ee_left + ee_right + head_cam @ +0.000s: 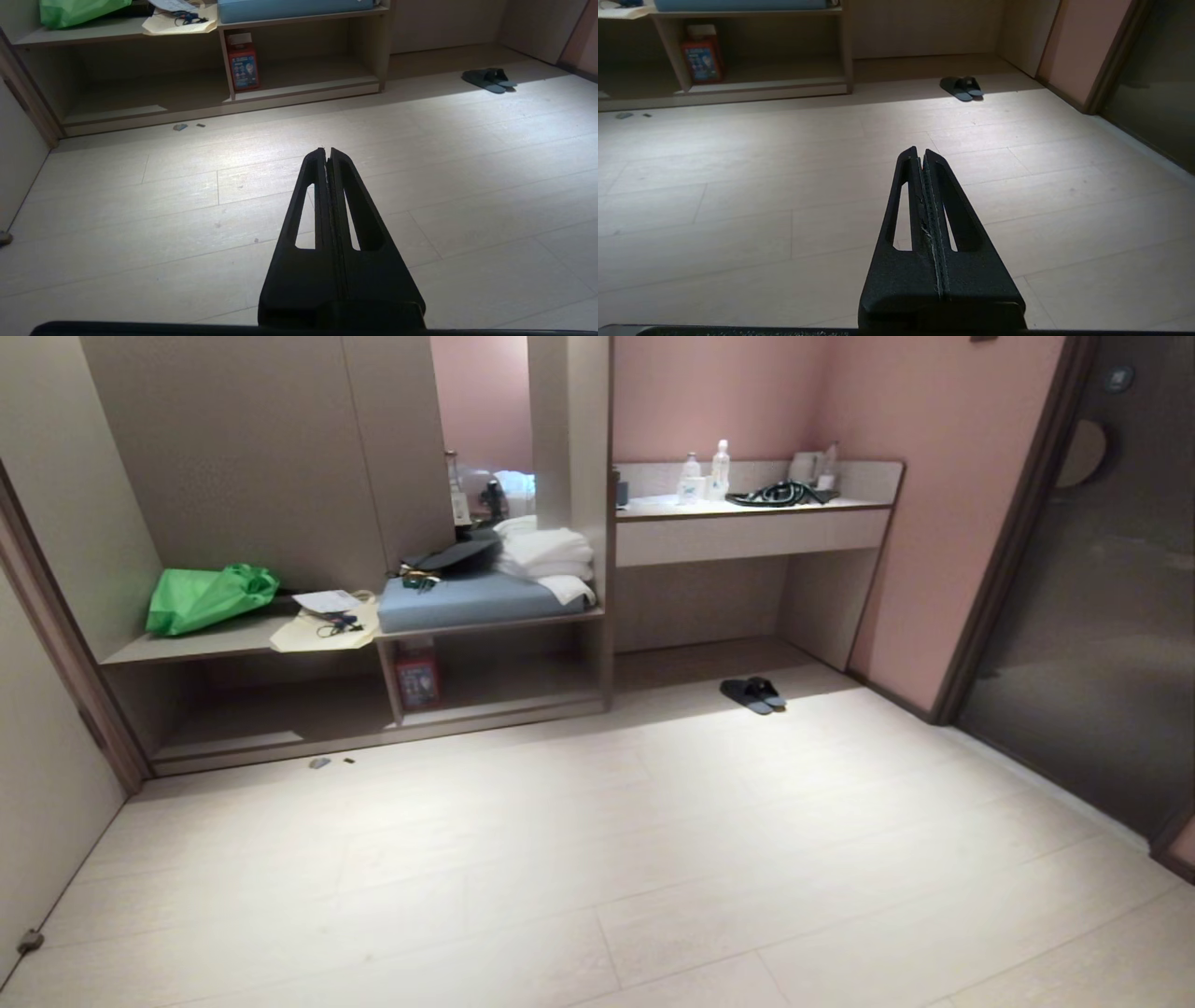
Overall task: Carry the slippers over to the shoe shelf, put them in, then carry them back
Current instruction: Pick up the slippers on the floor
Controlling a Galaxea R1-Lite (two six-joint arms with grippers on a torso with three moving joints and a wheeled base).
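The slippers (752, 693), a dark pair lying side by side, rest on the pale floor in front of the recess under the desk; they also show in the left wrist view (488, 80) and the right wrist view (962, 87). The shoe shelf (523, 683) is the low cubby left of them, with a pale base board (303, 88) (770, 85). My left gripper (327, 150) and right gripper (920, 150) are both shut and empty, held above bare floor well short of the slippers. Neither arm shows in the head view.
A red box (417, 677) stands at the shoe shelf's left end. A longer cubby (271, 719) lies further left. Above are a green bag (210, 597), a blue cushion (467, 600) and towels (546, 555). Small scraps (320, 763) lie on the floor. A dark glass door (1102, 616) closes the right.
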